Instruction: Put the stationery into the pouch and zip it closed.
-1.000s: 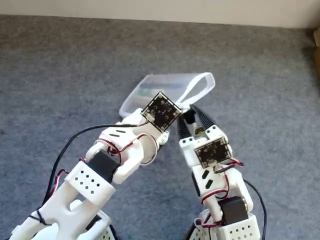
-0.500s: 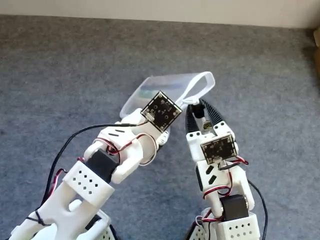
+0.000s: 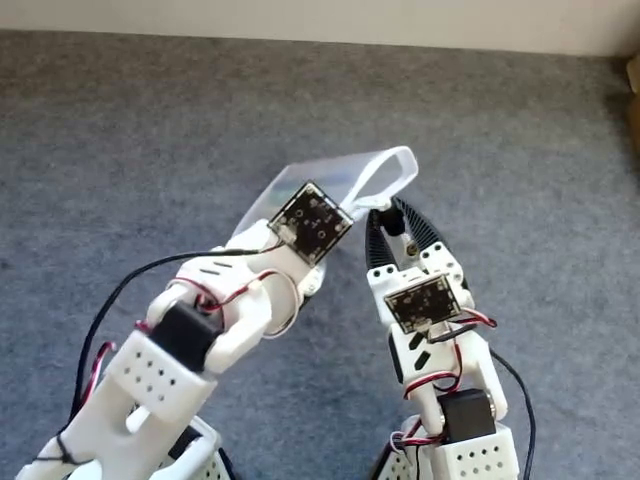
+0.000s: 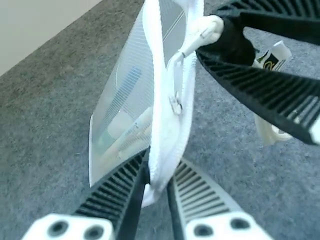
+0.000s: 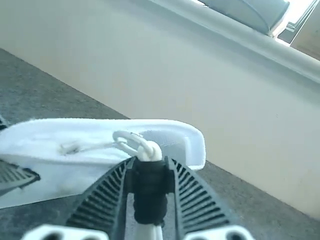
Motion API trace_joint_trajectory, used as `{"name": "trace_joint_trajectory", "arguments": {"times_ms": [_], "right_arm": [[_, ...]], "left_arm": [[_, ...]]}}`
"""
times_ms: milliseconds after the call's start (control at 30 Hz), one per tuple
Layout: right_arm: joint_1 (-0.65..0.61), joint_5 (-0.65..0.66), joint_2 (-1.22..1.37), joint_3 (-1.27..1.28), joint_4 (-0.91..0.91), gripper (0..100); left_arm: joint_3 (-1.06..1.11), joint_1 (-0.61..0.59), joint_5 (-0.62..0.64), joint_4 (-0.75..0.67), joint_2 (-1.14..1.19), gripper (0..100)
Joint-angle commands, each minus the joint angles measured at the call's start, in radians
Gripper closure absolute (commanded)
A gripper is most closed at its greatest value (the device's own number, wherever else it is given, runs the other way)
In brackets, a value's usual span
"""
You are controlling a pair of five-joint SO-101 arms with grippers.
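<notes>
L gripper [image 4: 159, 167] is pinched tight on one end of the translucent white zip pouch [image 3: 318, 182], fingers [image 4: 119, 191] either side of the white zip tape. Pouch is held on edge, w/ pen-like stationery [image 4: 127, 131] showing thru its wall. In high view the pouch sits just at 12 o'clock of frame centre, over the grey carpet-like table cover [image 3: 120, 130]. Its white strap loop [image 3: 406, 158] sticks out toward 1 o'clock. R gripper [image 3: 388, 212] is at 3 o'clock of the L wrist's black camera board [image 3: 312, 222], close by, tips at the pouch's near edge. It's squeezed together on the black zip pull tab [image 5: 150, 187], w/ a white cord loop [image 5: 135, 142] poking past the tips. Whether the pouch touches the cover, and how far the zip is shut: can't tell.
</notes>
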Motion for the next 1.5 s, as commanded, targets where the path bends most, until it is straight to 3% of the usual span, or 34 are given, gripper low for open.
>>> {"name": "trace_joint_trajectory", "arguments": {"times_ms": [0, 433, 900, 1467], "right_arm": [[0.047, 0.014, -0.004, -0.045, -0.027, 99.5], [0.064, 0.015, -0.004, -0.041, -0.024, 99.5], [0.133, 0.052, -0.004, -0.041, -0.024, 99.5], [0.309, 0.087, -0.005, 0.024, -0.025, 99.5]], "left_arm": [[0.018, -0.039, -0.002, 0.078, -0.159, 100], [0.153, -0.041, -0.005, 0.216, -0.432, 100], [0.231, -0.044, -0.12, 0.316, -0.634, 100], [0.274, -0.245, -0.229, 0.385, -0.817, 100]]}}
